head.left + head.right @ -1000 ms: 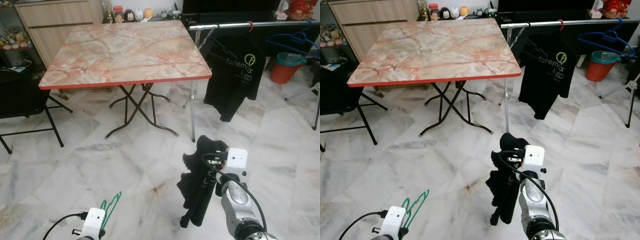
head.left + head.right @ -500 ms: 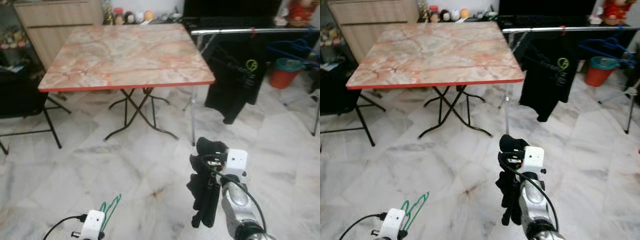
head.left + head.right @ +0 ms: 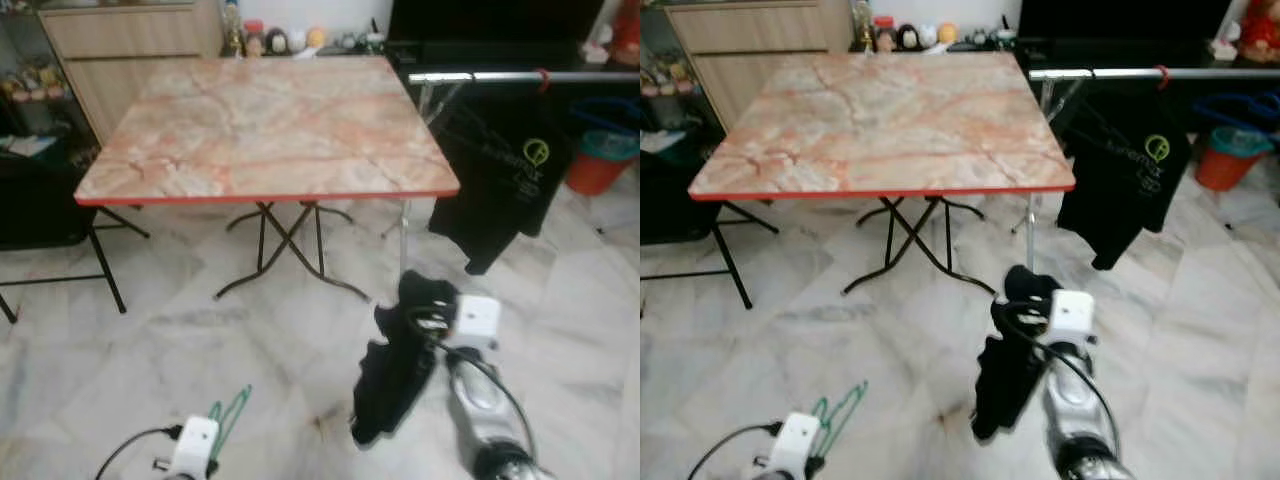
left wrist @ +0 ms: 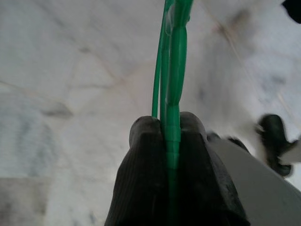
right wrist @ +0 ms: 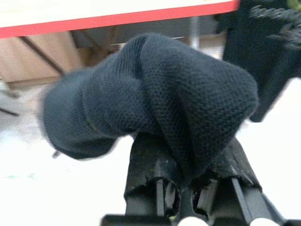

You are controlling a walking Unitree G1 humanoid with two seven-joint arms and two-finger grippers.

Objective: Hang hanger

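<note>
My left gripper (image 4: 170,129) is shut on a thin green hanger (image 4: 173,70), low over the marble floor; the hanger's wire (image 3: 228,418) pokes up beside that wrist at the bottom left. My right gripper (image 5: 186,176) is shut on a dark knitted garment (image 3: 398,360) that drapes over its fingers and hangs down in front of me. Ahead on the right runs a silver clothes rail (image 3: 520,76) with a black T-shirt (image 3: 505,170) hung from a red hook.
A marble-topped folding table (image 3: 270,125) with a red rim stands straight ahead. A black chair (image 3: 45,215) sits to its left. A wooden cabinet (image 3: 120,50) lines the back wall. An orange bucket (image 3: 598,160) stands at far right.
The camera has shifted, so table and rail now sit further right in view. The garment swings more to the left under my right gripper. Both grips are unchanged.
</note>
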